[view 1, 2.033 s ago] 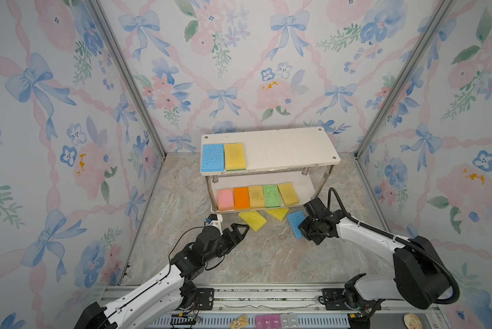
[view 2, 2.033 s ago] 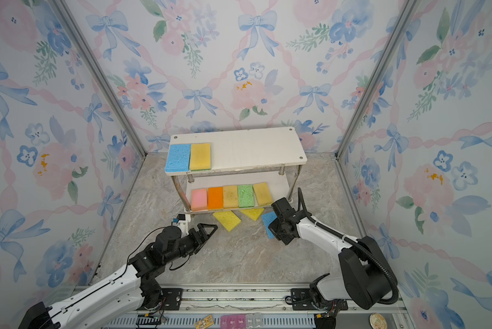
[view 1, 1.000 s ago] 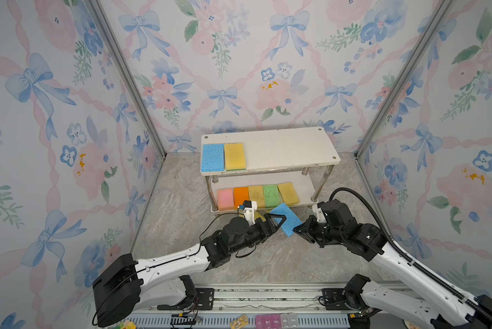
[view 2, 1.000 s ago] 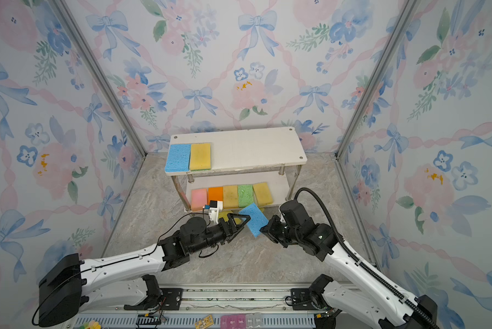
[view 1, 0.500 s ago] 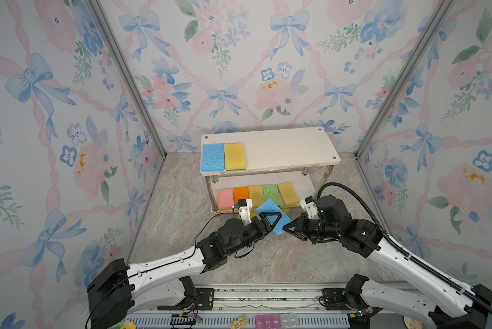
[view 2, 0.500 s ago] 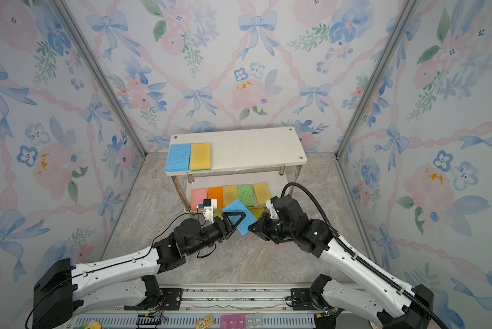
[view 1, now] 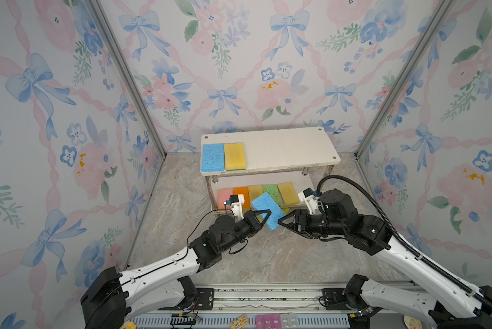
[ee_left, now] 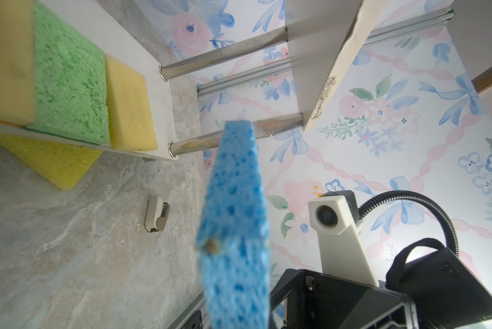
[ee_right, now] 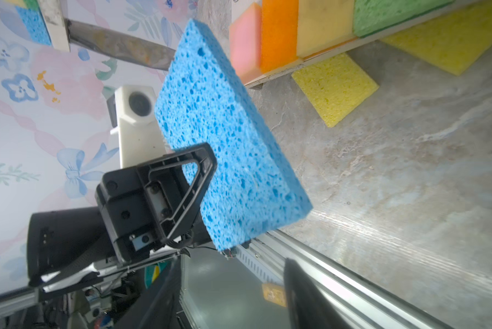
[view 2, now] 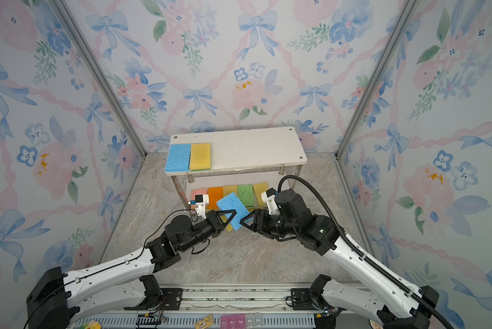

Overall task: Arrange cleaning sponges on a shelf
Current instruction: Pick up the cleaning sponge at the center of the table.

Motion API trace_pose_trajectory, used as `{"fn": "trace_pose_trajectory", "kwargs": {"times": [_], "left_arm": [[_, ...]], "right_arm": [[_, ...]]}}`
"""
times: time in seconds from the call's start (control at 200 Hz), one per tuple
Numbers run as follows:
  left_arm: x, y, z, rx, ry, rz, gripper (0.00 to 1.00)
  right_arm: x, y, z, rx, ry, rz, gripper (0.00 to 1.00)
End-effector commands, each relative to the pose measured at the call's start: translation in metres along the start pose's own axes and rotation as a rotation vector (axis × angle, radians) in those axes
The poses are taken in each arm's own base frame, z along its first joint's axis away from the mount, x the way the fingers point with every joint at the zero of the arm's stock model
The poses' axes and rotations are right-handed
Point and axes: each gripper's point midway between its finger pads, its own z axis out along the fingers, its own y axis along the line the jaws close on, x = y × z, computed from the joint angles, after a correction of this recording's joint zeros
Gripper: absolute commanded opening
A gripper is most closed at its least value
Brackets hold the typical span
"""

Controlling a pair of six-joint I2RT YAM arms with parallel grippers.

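I read the left gripper point(view 1: 264, 217) clamped on the held blue sponge point(view 1: 268, 205), which is tilted on edge above the floor point(view 1: 182, 199) in front of the shelf point(view 1: 290, 148). Right gripper point(view 1: 285, 221): jaws apart, just beside the sponge's lower edge. The shelf top is bare beyond the yellow sponge point(view 1: 234, 156)

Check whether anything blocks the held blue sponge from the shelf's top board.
Nothing visible. The left claw holds the blue sponge in front of the shelf; the top board is bare beside its yellow sponge.
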Motion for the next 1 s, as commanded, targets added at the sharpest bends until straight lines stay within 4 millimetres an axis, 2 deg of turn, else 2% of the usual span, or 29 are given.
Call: {"fn": "trace_pose_trajectory", "kwargs": {"times": [0.0,0.15,0.35,0.655,0.995], "left_arm": [[0.005,-0.009,-0.005,0.052,0.074,0.029,0.00],[0.006,-0.009,-0.008,0.062,0.107,0.028,0.01],[0.007,-0.012,-0.009,0.072,0.117,0.030,0.02],[0.007,-0.015,-0.014,0.086,0.123,0.029,0.02],[0.008,-0.013,-0.007,0.073,0.134,0.029,0.02]], "right_arm": [[0.004,-0.007,-0.024,0.084,0.037,-0.138,0.66],[0.001,-0.001,-0.028,0.114,0.083,-0.206,0.65],[-0.004,0.006,-0.020,0.110,0.107,-0.234,0.57],[-0.008,0.004,-0.008,0.117,0.126,-0.237,0.49],[-0.012,0.005,-0.002,0.113,0.121,-0.233,0.39]]}}
